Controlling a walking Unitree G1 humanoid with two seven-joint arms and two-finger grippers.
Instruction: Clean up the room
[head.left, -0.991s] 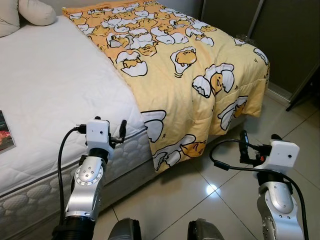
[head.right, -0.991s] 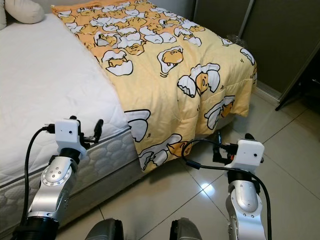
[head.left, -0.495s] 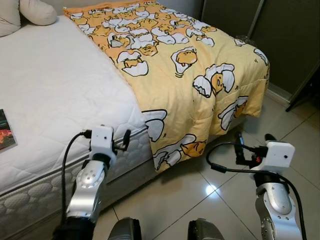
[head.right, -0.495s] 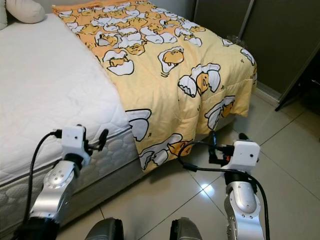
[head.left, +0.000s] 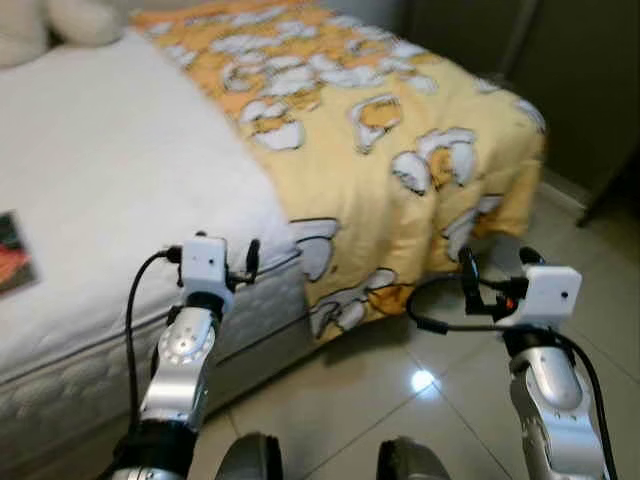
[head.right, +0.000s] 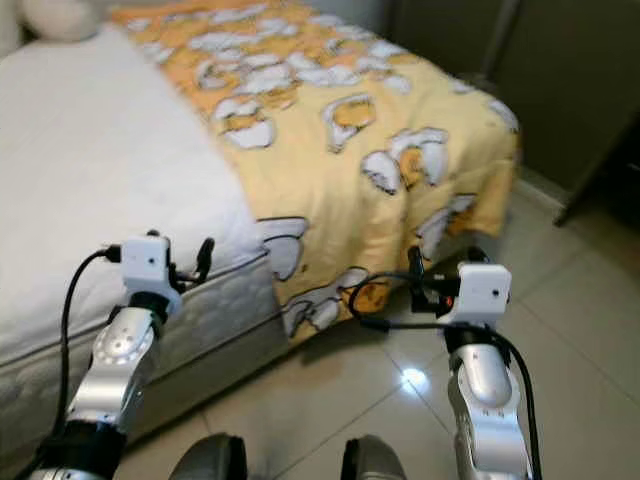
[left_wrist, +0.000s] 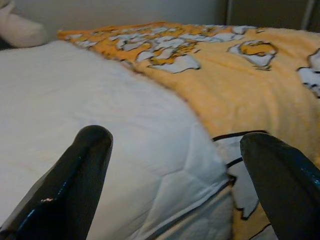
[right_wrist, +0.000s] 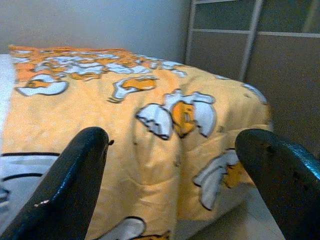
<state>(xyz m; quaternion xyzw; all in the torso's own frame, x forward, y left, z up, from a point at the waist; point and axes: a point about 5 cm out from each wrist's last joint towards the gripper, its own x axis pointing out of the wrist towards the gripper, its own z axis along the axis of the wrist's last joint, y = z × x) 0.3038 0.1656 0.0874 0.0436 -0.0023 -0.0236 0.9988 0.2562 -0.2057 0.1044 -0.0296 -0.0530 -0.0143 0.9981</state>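
A bed with a bare white mattress lies before me. A yellow blanket printed with cartoon eggs covers its right half and hangs over the foot end toward the floor. My left gripper is open and empty, held at the mattress's near edge; in the left wrist view its fingers frame the mattress and the blanket's border. My right gripper is also open and empty. It hovers over the floor just in front of the hanging blanket.
A pillow rests at the head of the bed. A small magazine lies on the mattress at the left edge. Dark sliding doors stand beyond the foot of the bed. Glossy floor tiles run along the bed's side.
The whole picture has blurred and shifted a little, so the camera is moving. Both grippers stay open; the right one has drifted slightly left and up, nearer the hanging blanket.
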